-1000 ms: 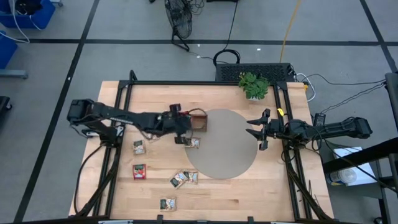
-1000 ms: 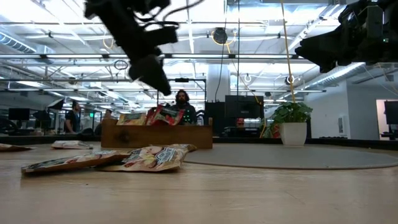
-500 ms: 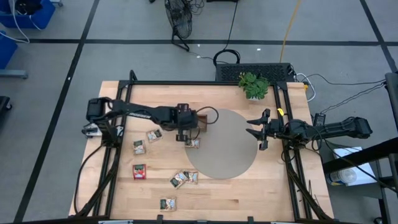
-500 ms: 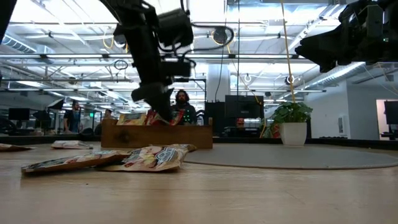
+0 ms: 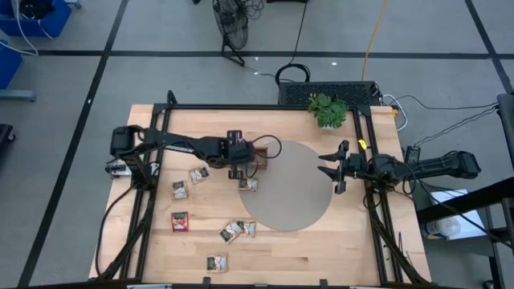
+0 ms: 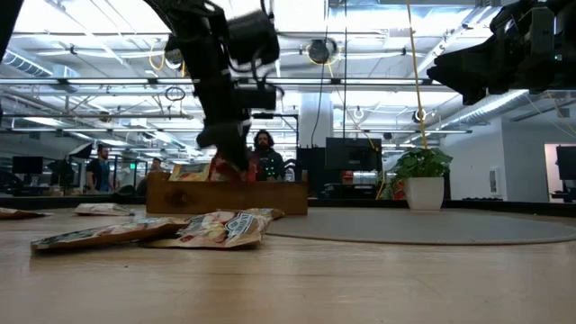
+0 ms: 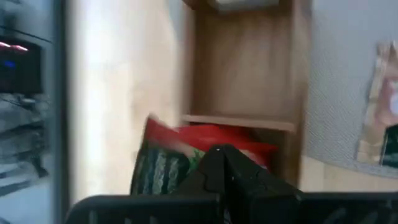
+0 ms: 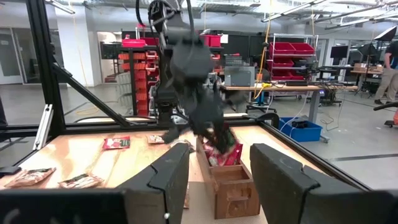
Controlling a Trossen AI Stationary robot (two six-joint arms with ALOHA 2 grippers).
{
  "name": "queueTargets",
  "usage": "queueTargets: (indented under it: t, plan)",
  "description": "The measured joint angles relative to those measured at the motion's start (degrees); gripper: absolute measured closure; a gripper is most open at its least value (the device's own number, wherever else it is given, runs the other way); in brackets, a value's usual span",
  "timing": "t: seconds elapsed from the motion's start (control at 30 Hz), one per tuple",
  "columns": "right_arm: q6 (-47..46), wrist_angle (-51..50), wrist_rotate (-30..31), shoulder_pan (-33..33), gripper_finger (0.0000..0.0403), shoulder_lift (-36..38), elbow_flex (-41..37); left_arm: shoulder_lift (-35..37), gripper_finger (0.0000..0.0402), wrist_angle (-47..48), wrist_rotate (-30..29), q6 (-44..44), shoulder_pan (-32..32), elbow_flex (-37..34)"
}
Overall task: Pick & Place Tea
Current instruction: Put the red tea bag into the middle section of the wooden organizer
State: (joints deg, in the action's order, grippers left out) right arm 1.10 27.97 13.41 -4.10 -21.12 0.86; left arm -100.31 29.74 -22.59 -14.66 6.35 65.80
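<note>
The left gripper (image 5: 238, 166) is clenched over the wooden tray (image 5: 259, 157), its tip down among the red sachets (image 7: 211, 138) in the tray's near compartment. Other sachets (image 5: 179, 220) lie loose on the table (image 5: 201, 120), left of the round mat (image 5: 289, 185). The right gripper (image 5: 331, 168) hovers released at the mat's right edge.

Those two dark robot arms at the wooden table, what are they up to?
They are sorting small flat paper tea sachets into a brown wooden compartment tray. The left gripper is down at the tray with its fingers shut, right over red sachets standing in one compartment; the neighbouring compartment looks empty. Several more sachets lie scattered on the light wooden table. The right gripper waits, open, over the round grey mat.
</note>
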Motion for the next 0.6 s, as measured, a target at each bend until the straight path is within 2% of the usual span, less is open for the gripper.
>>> queueTargets:
  t: [0.23,0.4,0.6]
  plan:
    - [0.0,0.0,0.0,0.0,0.0248,0.0,0.0,5.7,0.0401,2.6,-0.1,1.2,-0.9,0.1]
    - [0.0,0.0,0.0,0.0,0.0248,0.0,0.0,5.7,0.0401,7.1,0.1,4.8,-0.8,0.0]
    - [0.0,0.0,0.0,0.0,0.0248,0.0,0.0,5.7,0.0401,7.3,6.7,8.1,-1.5,0.0]
